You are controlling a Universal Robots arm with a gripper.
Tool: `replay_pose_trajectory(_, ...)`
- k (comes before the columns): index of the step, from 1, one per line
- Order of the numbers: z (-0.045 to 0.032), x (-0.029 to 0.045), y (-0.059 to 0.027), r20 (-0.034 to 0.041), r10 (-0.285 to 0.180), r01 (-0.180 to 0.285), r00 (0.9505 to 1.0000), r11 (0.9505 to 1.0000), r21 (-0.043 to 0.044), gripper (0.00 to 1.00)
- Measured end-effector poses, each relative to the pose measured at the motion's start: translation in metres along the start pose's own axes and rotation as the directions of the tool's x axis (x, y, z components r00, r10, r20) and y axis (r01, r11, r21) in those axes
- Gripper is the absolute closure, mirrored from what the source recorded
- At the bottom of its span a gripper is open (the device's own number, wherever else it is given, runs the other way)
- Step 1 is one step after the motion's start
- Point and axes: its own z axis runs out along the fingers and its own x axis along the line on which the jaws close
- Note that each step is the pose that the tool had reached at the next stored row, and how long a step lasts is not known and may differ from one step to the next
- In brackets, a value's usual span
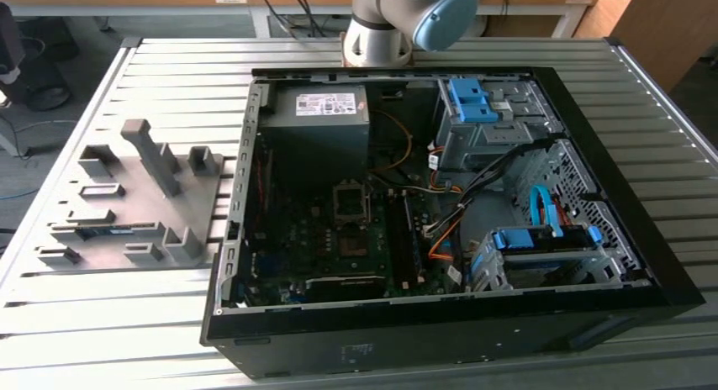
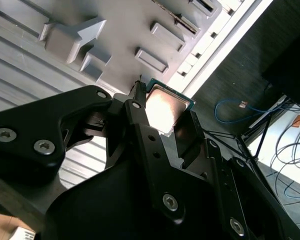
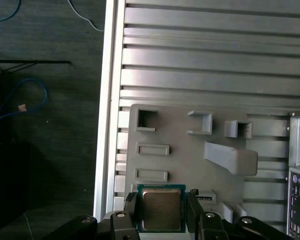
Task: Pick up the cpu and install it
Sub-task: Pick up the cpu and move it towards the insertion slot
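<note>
Pincer first: its two black fingers are pinching the cpu, one on each side edge. You can see this in both wrist views. The cpu looks lifted up, well above the grey tray that lies on the table.

You are in the carry step, I think. To do it well, keep the cpu flat and level. Move slow and smooth, with no jerks. Do not squeeze harder, because the grip is only on thin edges and the cpu could tip or slip. Keep it away from the tray's tall posts.

Now the things that hold stuff. The tray has many little pockets. The ones you see in the first wrist view look bare. In the exterior view, one low slot holds a thin stick with a blue-green edge. The big black case lies open just beside the tray. Inside it are a grey power box, a dark board, loose wires and blue drive holders. The square socket on the board looks bare, but that is hard to tell.
</note>
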Motion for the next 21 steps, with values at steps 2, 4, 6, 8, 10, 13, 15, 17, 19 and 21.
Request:
replay_pose_trajectory(2,-0.0034,0.0,0.0001,0.0,0.0,0.0,1.0,1.0,-0.0001,0.53)
replay_pose_trajectory(4,-0.0067,-0.0001,0.0002,0.0,0.0,0.0,1.0,1.0,0.0,0.53)
replay_pose_trajectory(6,-0.0098,-0.0001,0.0004,0.0001,0.0,0.0,1.0,1.0,-0.0001,0.53)
replay_pose_trajectory(8,-0.0131,-0.0001,0.0005,0.0001,0.0,0.0,1.0,1.0,-0.0001,0.53)
replay_pose_trajectory(10,-0.0166,-0.0001,0.0006,0.0,0.0,0.0,1.0,1.0,0.0,0.53)
replay_pose_trajectory(13,-0.0225,-0.0002,0.0008,0.0001,0.0,0.0,1.0,1.0,-0.0001,0.53)
replay_pose_trajectory(15,-0.0276,-0.0003,0.001,0.0001,0.0,0.0,1.0,1.0,-0.0001,0.53)
replay_pose_trajectory(17,-0.0326,-0.0003,0.0012,0.0001,0.0,0.0,1.0,1.0,0.0,0.53)
replay_pose_trajectory(19,-0.0358,-0.0003,0.0013,0.0001,0.0,0.0,1.0,1.0,-0.0001,0.53)
replay_pose_trajectory(21,-0.0358,-0.0003,0.0014,0.0003,0.0,0.0,1.0,1.0,-0.0002,0.53)
